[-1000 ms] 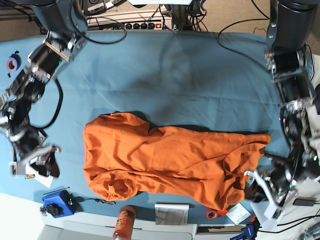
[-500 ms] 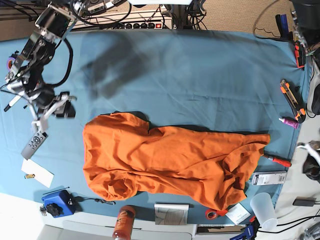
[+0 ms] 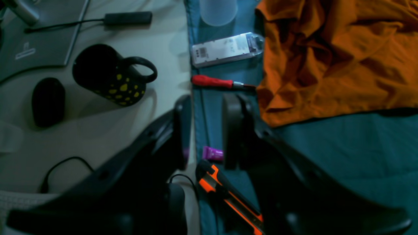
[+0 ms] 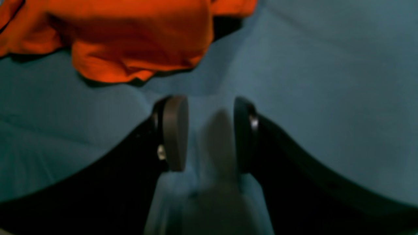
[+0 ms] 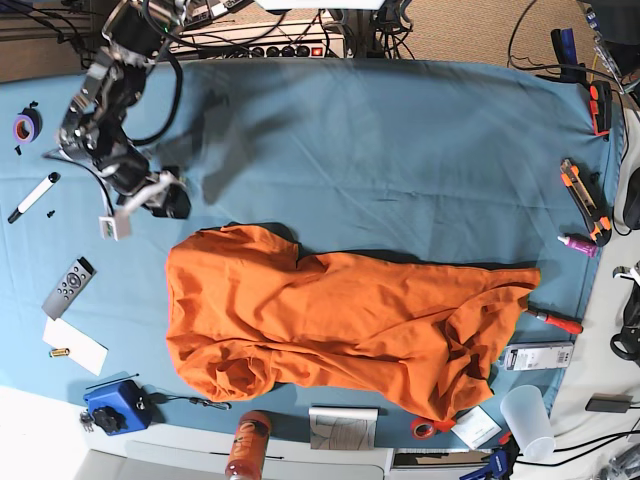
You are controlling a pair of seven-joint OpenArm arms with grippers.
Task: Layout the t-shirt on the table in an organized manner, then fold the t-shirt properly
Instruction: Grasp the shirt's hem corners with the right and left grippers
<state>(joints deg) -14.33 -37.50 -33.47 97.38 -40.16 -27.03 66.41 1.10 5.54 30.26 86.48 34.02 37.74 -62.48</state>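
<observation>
The orange t-shirt point(image 5: 330, 320) lies crumpled and stretched sideways on the blue table point(image 5: 400, 150). My right gripper point(image 5: 145, 212) hovers just beyond the shirt's upper-left corner. In the right wrist view this gripper point(image 4: 209, 130) is open over bare cloth, with the t-shirt point(image 4: 130, 39) ahead; a blurred pale shape sits between the fingers, and I cannot identify it. My left gripper point(image 3: 207, 130) is open and empty at the table's right edge. The t-shirt's end point(image 3: 326, 58) lies just ahead to its right. The left arm is mostly outside the base view.
Near the left gripper lie a red screwdriver point(image 3: 212, 81), a white box point(image 3: 225, 49), a purple item point(image 3: 212, 152), an orange box cutter point(image 3: 228, 195) and a spotted black mug point(image 3: 111, 76). A remote point(image 5: 68, 285), marker point(image 5: 35, 195), blue box point(image 5: 115, 405) and plastic cup point(image 5: 525, 420) ring the shirt.
The right arm swung from the table's lower-left edge up and across to the shirt's upper-left corner. The left arm pulled away from the shirt's right end and mostly left the base view.
</observation>
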